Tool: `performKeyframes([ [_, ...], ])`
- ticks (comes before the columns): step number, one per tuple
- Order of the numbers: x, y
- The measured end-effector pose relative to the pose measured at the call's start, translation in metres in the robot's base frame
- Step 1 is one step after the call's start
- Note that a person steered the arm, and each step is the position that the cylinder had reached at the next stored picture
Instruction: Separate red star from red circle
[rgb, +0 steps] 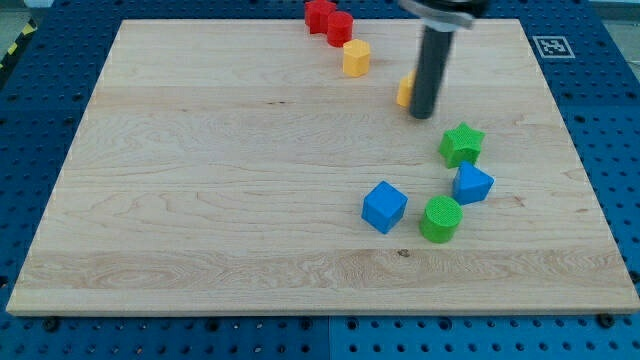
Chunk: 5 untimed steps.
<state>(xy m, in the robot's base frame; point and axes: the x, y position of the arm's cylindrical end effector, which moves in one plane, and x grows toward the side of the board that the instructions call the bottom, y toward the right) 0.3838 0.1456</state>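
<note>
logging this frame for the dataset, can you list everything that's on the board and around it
red star: 1, red, top edge, touching the red circle
red circle: 1, red, just right of and below the star
yellow block: 1, yellow, below the red pair
orange block: 1, orange-yellow, mostly hidden behind the rod
green star: 1, green, right of centre
blue blocks: 2, blue, lower right
green cylinder: 1, green, between the blue blocks
wooden board: 1, light wood, on blue pegboard
my tip: 1, dark, beside the orange block

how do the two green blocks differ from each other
The green star has a pointed outline; the green cylinder is round with a flat top. The green star sits higher in the view, nearer my tip; the green cylinder sits lower, beside the blue cube. Both share the same green.
</note>
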Motion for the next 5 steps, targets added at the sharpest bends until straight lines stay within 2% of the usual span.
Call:
performKeyframes([
  [1, 0.002, 0.058],
  [2, -0.025, 0.093],
  [3, -0.066, 0.085],
  [5, -0.128, -0.026],
])
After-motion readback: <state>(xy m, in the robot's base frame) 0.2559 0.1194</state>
